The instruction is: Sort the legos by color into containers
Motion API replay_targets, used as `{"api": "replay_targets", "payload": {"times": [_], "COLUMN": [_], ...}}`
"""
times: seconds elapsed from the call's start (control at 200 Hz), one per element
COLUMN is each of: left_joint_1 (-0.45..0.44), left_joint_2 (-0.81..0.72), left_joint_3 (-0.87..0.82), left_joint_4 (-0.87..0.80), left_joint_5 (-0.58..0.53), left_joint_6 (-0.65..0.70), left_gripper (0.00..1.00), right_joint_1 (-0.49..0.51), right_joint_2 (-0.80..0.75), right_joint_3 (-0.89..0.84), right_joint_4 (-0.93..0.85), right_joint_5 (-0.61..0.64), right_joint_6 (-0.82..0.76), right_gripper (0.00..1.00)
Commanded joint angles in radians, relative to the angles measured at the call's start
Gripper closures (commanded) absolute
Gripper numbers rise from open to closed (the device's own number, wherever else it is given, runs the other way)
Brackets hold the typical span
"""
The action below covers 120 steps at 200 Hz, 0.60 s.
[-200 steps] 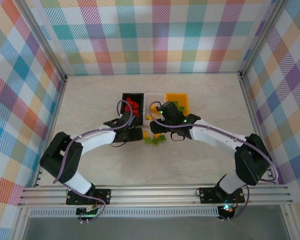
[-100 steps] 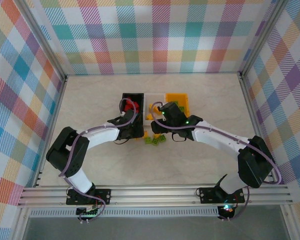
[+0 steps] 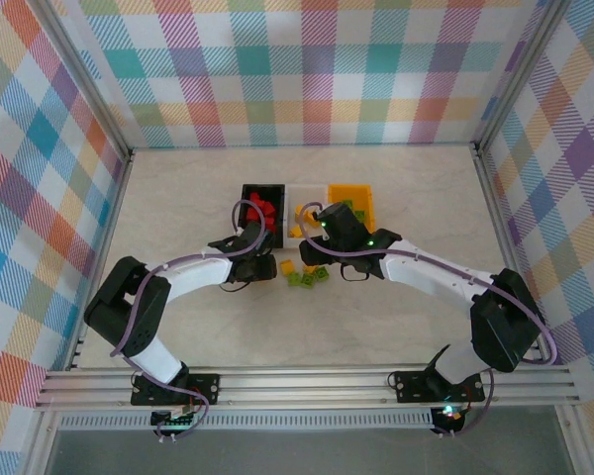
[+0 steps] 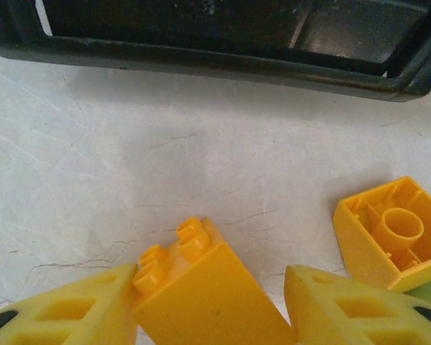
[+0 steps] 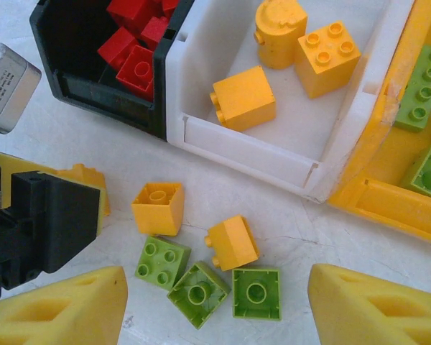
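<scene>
The left gripper [image 4: 210, 291] is closing on a yellow brick [image 4: 201, 284] at 6 o'clock of the black bin [image 4: 201, 61]. The brick's long axis points to 11 o'clock, studs first. Seen from above, the white bin [image 5: 244, 147] with other yellow bricks [image 5: 244, 97] lies at 1 o'clock from this gripper.

Both arms are the same build: left arm [image 3: 193, 270] and right arm [image 3: 431, 274] have glossy white links with chunky black joint housings. A purple cable [image 3: 178, 261] loops along the outside of the left one, and a similar one runs along the right. There are small green lights [image 3: 324, 226] at the right wrist. Black bases [image 3: 173, 384] sit at the near edge. Left fingers [image 4: 65, 309] and right fingers [image 5: 65, 302] are yellow wedge blocks with recessed pockets — the left pair sits on a boxy black mount [image 5: 54, 215].
</scene>
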Motion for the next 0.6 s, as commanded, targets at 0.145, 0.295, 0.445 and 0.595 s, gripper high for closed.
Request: {"api": "replay_targets", "payload": {"times": [0.145, 0.295, 0.445, 0.595], "left_joint_1": [0.002, 0.0, -0.006, -0.021], "left_joint_2": [0.029, -0.036, -0.114, -0.168], "left_joint_3": [0.001, -0.008, 0.005, 0.067], "left_joint_4": [-0.026, -0.051, -0.102, -0.156], "left_joint_5": [0.013, 0.023, 0.029, 0.05], "left_joint_6": [0.004, -0.001, -0.001, -0.001], "left_gripper": [0.55, 0.6, 0.62, 0.62], "right_joint_1": [-0.006, -0.016, -0.03, -0.051], "right_joint_2": [-0.045, -0.054, -0.07, -0.112], "right_joint_3": [-0.022, -0.034, -0.047, -0.08], "right_joint_4": [0.026, 0.035, 0.044, 0.045], "right_joint_5": [0.012, 0.012, 0.01, 0.013], "right_joint_6": [0.016, 0.021, 0.029, 0.038], "right_gripper": [0.32, 0.32, 0.32, 0.32]}}
